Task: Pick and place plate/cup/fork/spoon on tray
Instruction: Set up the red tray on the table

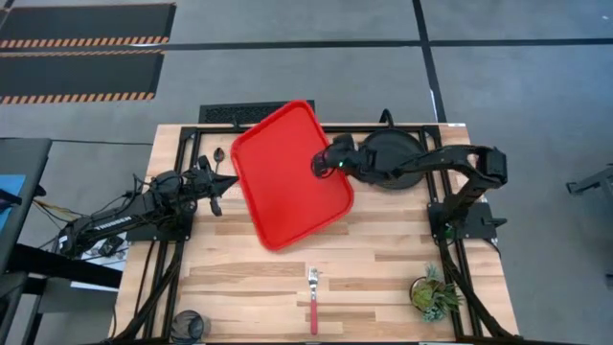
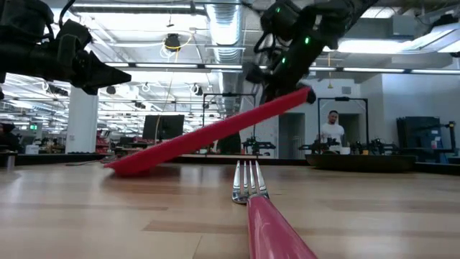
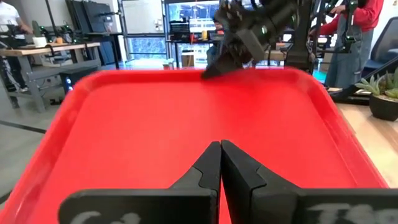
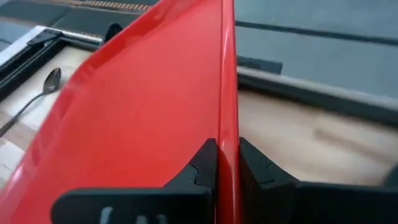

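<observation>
Tray (image 1: 283,177) lies tilted over the far middle of the wooden counter (image 1: 383,259): in the low view its left edge rests on the wood while its right edge is lifted high. From above, its long axis runs from the far side toward the near side, leaning slightly rightward as it comes nearer, with one corner past the counter's far edge.

The right tool (image 1: 320,165) is clamped on the tray's raised right rim; the right wrist view shows the two dark fingers (image 4: 202,163) pressed on either side of the thin red edge. The left tool (image 1: 216,195) hovers just beside the tray's left edge, its fingers (image 3: 208,165) closed together on nothing, pointing across the red surface.

The plate (image 1: 388,158) sits at the far right, partly under the right arm. The spoon (image 1: 219,158) lies at the far left of the tray, bowl toward the far edge, handle running nearward under the left arm. The fork (image 1: 313,302) lies near the front middle, tines toward the far side, red handle pointing to the near edge. The cup (image 1: 190,323) stands at the near left corner, and a small potted plant (image 1: 433,292) at the near right. Pale lettering shows on each wrist's dark bar, too blurred to read.
</observation>
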### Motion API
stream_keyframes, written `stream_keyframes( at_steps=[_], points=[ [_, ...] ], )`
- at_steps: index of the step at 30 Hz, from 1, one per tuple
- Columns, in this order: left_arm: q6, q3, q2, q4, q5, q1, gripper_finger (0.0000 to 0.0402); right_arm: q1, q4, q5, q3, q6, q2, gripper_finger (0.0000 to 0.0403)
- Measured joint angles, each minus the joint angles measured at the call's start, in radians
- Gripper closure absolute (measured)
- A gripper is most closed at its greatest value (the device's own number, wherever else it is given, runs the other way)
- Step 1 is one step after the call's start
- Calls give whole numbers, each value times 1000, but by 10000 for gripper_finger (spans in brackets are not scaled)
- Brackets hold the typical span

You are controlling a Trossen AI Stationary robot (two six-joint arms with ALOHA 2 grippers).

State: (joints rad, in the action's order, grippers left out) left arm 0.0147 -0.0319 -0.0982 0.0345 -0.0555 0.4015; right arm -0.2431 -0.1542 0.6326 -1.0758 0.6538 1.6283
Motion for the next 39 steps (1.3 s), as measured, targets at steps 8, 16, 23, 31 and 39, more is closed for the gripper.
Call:
stream_keyframes(
  at_steps=[8, 16, 23, 31, 39],
  points=[
    [0, 0, 0, 0, 0, 0, 401, -152, -140, -296, -115, -397, -32, 363],
    [0, 0, 0, 0, 0, 0, 401, -281, -233, -613, -277, -774, 82, 363],
    [0, 0, 0, 1, 1, 0, 402, -323, -256, -800, -391, -967, 220, 363],
    [8, -1, 0, 1, 21, 0, 401, -297, -262, -860, -479, -1020, 377, 362],
    [8, -1, 0, 0, 19, 0, 401, -255, -289, -875, -487, -1038, 418, 362]
  ],
)
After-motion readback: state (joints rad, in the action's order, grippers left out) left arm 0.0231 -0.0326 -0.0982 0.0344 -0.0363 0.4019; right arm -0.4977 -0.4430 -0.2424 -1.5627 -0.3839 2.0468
